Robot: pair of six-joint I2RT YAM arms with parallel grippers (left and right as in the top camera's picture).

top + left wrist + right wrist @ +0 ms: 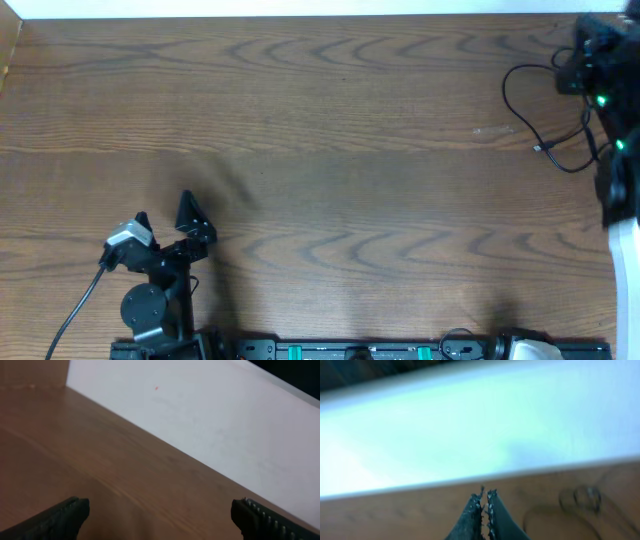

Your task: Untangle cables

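Your two arms are black, the right one partly white.
At lower left, the left arm [160, 265] carries a pale grey camera block [125, 238] and a trailing black cable [78, 305]. The left fingers [260, 515] are matte black with ribbed pads. At upper right, the right arm [605, 60] shows green lights [602, 100], and the right fingers [470, 515] have toothed edges.

Brown wood-grain table [330, 140], white wall [210, 425]

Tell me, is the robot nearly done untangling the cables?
Hard to say what's done: only a black cable shows, looped loosely at the table's far right. The right gripper is shut near it; the left gripper sits open, empty. Straightening remains.
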